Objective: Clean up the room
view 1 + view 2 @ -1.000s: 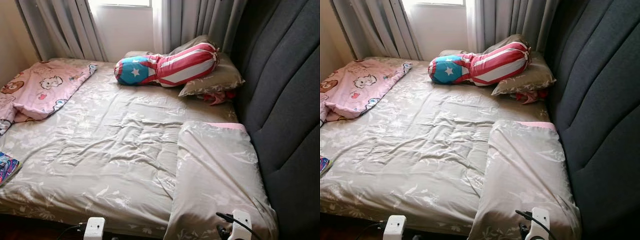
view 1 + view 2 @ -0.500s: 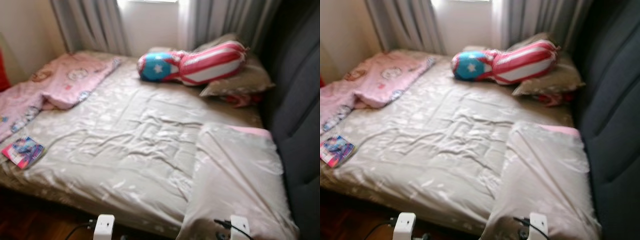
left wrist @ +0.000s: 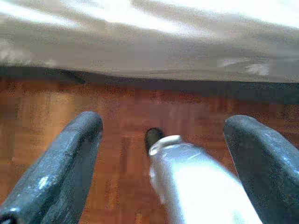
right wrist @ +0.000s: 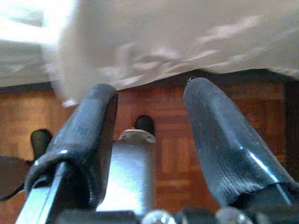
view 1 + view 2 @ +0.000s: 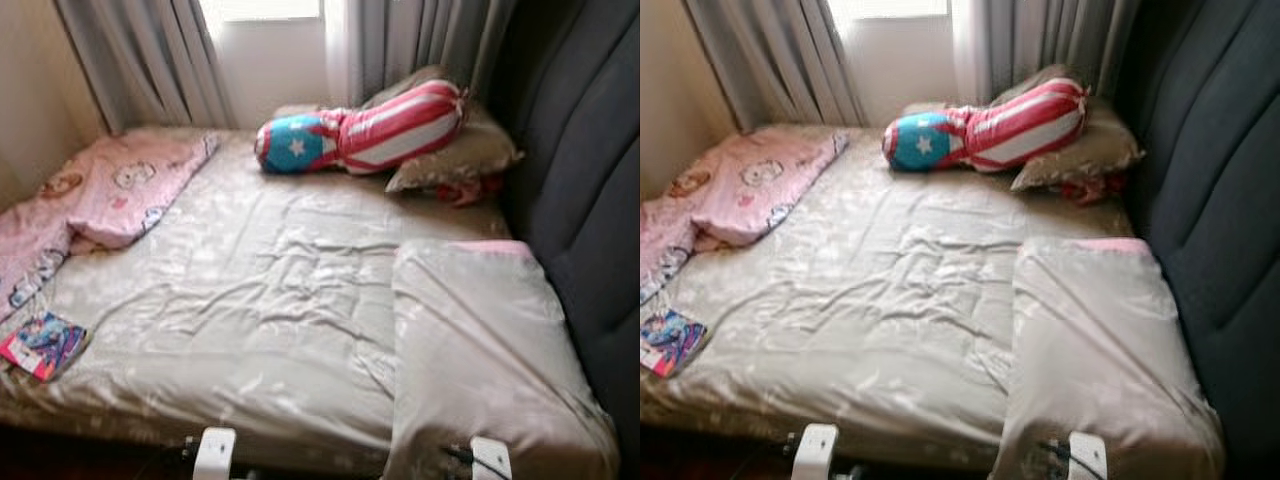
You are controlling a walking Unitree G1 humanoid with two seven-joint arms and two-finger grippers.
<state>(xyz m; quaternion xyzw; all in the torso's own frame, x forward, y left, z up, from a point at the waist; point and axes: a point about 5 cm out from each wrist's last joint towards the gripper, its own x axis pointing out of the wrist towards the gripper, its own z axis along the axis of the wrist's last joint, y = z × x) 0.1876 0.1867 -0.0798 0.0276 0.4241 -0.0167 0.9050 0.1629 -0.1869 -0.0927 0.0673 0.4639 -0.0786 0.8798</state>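
Plainly the robot stands at the near edge of the bed (image 5: pixel 250 300), facing a rumpled beige sheet with nothing in either hand. The left hand (image 3: pixel 163 154) hangs low over the wooden floor (image 3: pixel 37 121) by the bed's edge, its two black fingers spread wide; the right hand (image 4: pixel 149 130) hangs likewise, fingers apart and empty, in front of the overhanging pillow (image 5: pixel 480 350) at the near right.

Judging from the clutter, the likely step is picking something up: the colourful booklet (image 5: pixel 42 345) lies at the near left corner of the bed, just below the crumpled pink blanket (image 5: pixel 100 190). A good approach would be to step left until the booklet sits squarely ahead, then bring the left hand down flat over its edge.

At the far side a red, white and blue star-patterned bolster (image 5: pixel 360 130) rests on another pillow (image 5: pixel 470 155). The booklet's cover is too blurred to read.
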